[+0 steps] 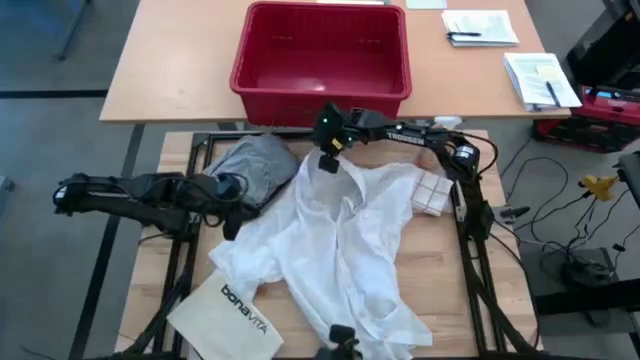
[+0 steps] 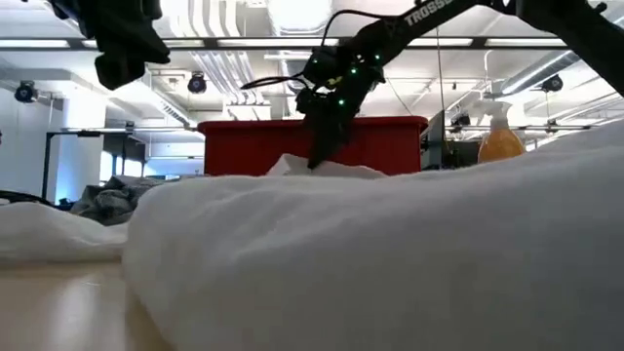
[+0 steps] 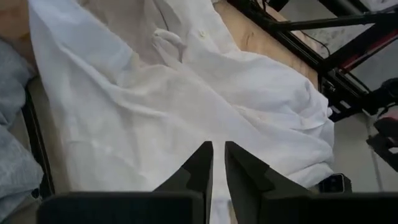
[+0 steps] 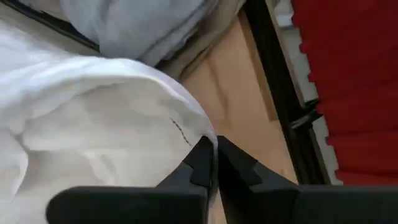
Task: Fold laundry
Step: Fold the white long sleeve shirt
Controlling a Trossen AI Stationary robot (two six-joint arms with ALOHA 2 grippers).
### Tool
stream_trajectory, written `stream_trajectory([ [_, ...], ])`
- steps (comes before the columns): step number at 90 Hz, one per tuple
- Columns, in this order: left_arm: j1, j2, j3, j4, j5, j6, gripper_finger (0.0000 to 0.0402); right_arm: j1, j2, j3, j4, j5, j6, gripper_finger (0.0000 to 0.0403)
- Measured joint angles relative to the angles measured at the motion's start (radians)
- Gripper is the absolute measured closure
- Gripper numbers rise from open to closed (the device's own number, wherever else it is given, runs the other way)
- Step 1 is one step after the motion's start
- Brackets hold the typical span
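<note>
Your white shirt [image 1: 340, 240] lies spread and rumpled across the middle of the table [image 1: 440, 270], reaching from about 12 o'clock down to 6 o'clock. The right tool [image 1: 327, 160] stands at 12 o'clock of the shirt, just in front of the red basket [image 1: 320, 50], its fingers clenched on a fold of the shirt's upper edge; the right wrist view shows the fabric nipped between them. The left tool [image 1: 232, 205] sits at 9 o'clock, at the shirt's edge, fingers nearly together with a thin gap and nothing visibly gripped. The grey T-shirt [image 1: 255, 165] lies bunched at 10 o'clock, touching the white shirt. The printed bag [image 1: 225, 310] lies at 7 o'clock.
</note>
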Motion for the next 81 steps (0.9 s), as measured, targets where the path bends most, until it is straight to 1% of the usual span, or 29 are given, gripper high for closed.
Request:
stream_trajectory([
  [13, 0.000, 0.024, -0.026, -0.008, -0.005, 0.014, 0.0377, 0.003, 0.042, -0.008, 0.002, -0.032, 0.004, 0.0398],
  [17, -0.001, 0.035, -0.048, -0.009, -0.018, 0.008, 0.0377, 0.008, 0.049, -0.008, -0.003, -0.054, 0.008, 0.0388],
  [22, 0.000, 0.052, -0.084, -0.014, -0.022, -0.007, 0.0377, 0.011, 0.049, -0.008, -0.011, -0.089, 0.015, 0.0366],
  [27, 0.000, 0.071, -0.123, -0.007, -0.022, -0.028, 0.0377, 0.019, 0.045, -0.007, -0.019, -0.102, 0.026, 0.0333],
  [33, -0.001, 0.094, -0.174, 0.021, -0.009, -0.058, 0.0377, 0.025, 0.040, -0.007, -0.030, -0.104, 0.042, 0.0281],
  [45, -0.002, 0.141, -0.266, 0.174, 0.003, -0.103, 0.0377, 0.029, 0.014, 0.009, -0.028, -0.095, 0.097, 0.0163],
  [52, -0.002, 0.177, -0.303, 0.291, -0.037, -0.120, 0.0377, 0.027, -0.006, 0.021, -0.018, -0.096, 0.141, 0.0103],
  [58, -0.002, 0.222, -0.329, 0.389, -0.098, -0.118, 0.0377, 0.032, -0.019, 0.022, -0.023, -0.094, 0.138, 0.0070],
  [63, -0.002, 0.270, -0.348, 0.456, -0.142, -0.105, 0.0377, 0.041, -0.031, 0.022, -0.027, -0.095, 0.131, 0.0059],
  [68, -0.002, 0.323, -0.357, 0.495, -0.182, -0.100, 0.0377, 0.052, -0.042, 0.021, -0.028, -0.096, 0.118, 0.0059],
  [75, -0.002, 0.403, -0.358, 0.544, -0.233, -0.101, 0.0377, 0.060, -0.051, 0.015, 0.000, -0.102, 0.116, 0.0074],
  [81, 0.006, 0.479, -0.349, 0.581, -0.237, -0.102, 0.0377, 0.063, -0.051, -0.008, 0.007, -0.100, 0.123, 0.0094],
])
